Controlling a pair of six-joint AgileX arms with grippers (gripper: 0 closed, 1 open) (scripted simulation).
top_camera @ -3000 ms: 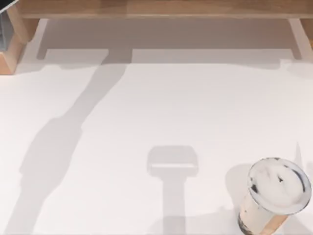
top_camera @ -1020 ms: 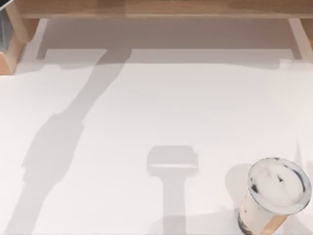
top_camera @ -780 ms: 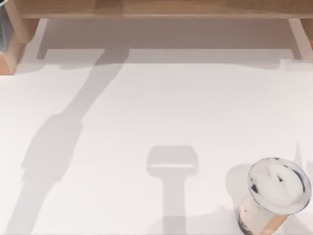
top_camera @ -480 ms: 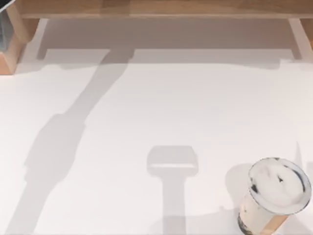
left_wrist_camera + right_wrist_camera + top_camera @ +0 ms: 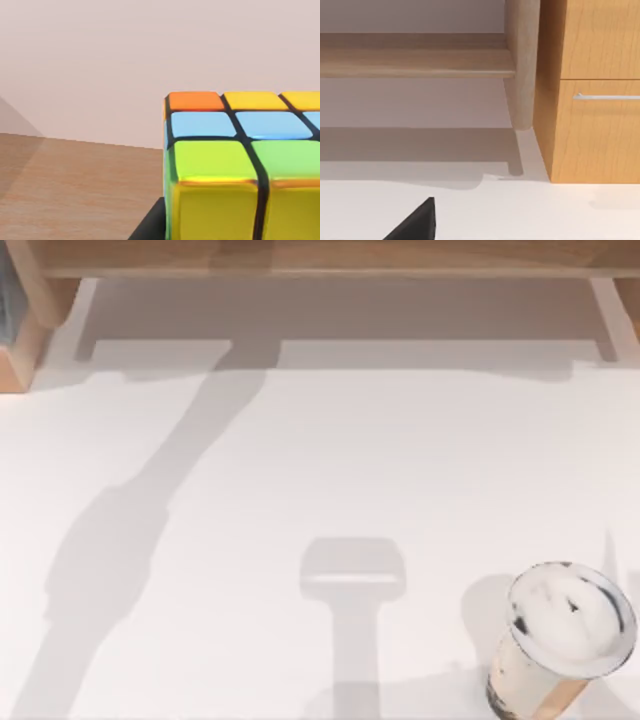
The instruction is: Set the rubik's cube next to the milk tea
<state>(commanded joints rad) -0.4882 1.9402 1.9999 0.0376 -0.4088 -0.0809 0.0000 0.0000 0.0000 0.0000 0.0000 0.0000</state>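
Note:
The rubik's cube [image 5: 240, 165] looms close in the left wrist view, showing orange, yellow, blue and green squares on a dark grid. My left gripper [image 5: 235, 232] is shut on it, with one dark finger [image 5: 150, 229] against the cube's side. Behind the cube are a wooden surface and a plain wall. The milk tea [image 5: 560, 635], a clear tapering cup with a glossy whitish top, stands at the table's front right in the top view. A dark part of my right gripper [image 5: 415, 222] shows low over the white table.
A wooden shelf [image 5: 320, 258] runs along the back of the table, with a wooden post [image 5: 520, 65] and a drawer cabinet [image 5: 595, 90] at the right. A long arm shadow [image 5: 130, 530] lies across the left of the white tabletop [image 5: 320, 460].
The arm shadow on the left of the table has shifted slightly to the right. The milk tea has not moved.

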